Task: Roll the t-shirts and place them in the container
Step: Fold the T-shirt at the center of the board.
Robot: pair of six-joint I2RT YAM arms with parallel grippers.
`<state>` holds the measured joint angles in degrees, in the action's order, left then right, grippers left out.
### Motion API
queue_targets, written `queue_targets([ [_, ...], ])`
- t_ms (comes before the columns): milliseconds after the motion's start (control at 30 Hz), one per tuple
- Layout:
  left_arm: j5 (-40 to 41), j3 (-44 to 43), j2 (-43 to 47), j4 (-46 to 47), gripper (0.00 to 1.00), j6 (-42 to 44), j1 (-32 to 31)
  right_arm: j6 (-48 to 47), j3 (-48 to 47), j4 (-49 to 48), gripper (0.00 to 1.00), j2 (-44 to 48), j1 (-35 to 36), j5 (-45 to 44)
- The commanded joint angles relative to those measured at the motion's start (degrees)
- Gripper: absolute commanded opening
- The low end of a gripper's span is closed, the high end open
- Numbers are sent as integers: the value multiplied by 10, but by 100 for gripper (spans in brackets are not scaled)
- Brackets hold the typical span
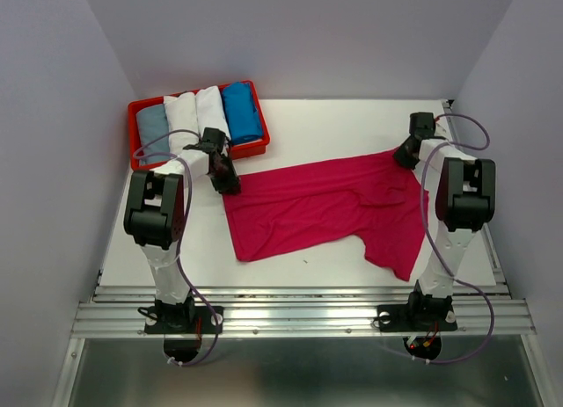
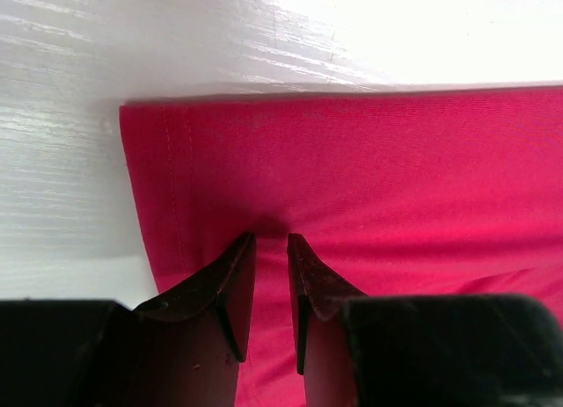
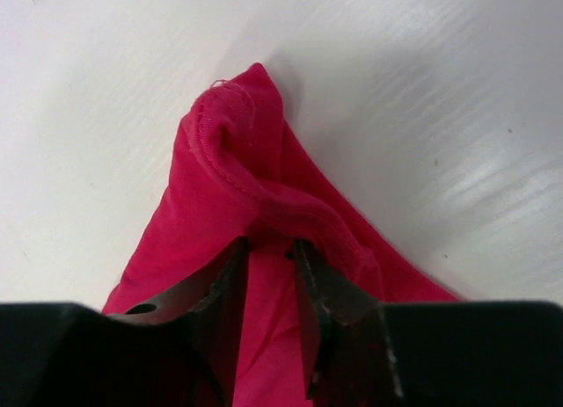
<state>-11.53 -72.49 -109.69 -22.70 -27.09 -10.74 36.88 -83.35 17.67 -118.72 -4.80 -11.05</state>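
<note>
While it's pinched at two corners, the pink t-shirt (image 1: 325, 205) is laid out flat-ish across the middle of the tabletop (image 1: 352, 126).
Soft, light, floppy cloth is expected here, so sagging and wrinkling is likely wherever it isn't held; the stitched hem corners are judged the best grab spots. The left tool (image 2: 271, 240) is nearly closed on a small pucker by the hem corner, and the right tool (image 3: 268, 244) is clamped on a bunched, lifted corner. Further back, rolled shirts (image 1: 198, 117) are packed in the red tray (image 1: 134, 117).
</note>
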Motion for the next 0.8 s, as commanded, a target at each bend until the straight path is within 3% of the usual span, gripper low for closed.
queue_targets([
  [0, 48, 16, 30, -43, 33, 13, 12, -9, 28, 36, 40, 74, -3, -7],
  [167, 54, 30, 83, -54, 33, 17, 12, -16, 85, 36, 57, 169, -3, -11],
  [333, 59, 46, 126, -65, 33, 20, 12, -15, 173, 37, 62, 248, -3, -10],
  [500, 56, 60, 148, -67, 33, 21, 12, -14, 253, 36, 55, 296, -3, 21],
  [567, 53, 64, 157, -67, 33, 22, 12, -17, 291, 31, 47, 317, -3, 35],
  [767, 49, 72, 160, -66, 33, 27, 11, -40, 330, 27, 41, 317, -3, 46],
])
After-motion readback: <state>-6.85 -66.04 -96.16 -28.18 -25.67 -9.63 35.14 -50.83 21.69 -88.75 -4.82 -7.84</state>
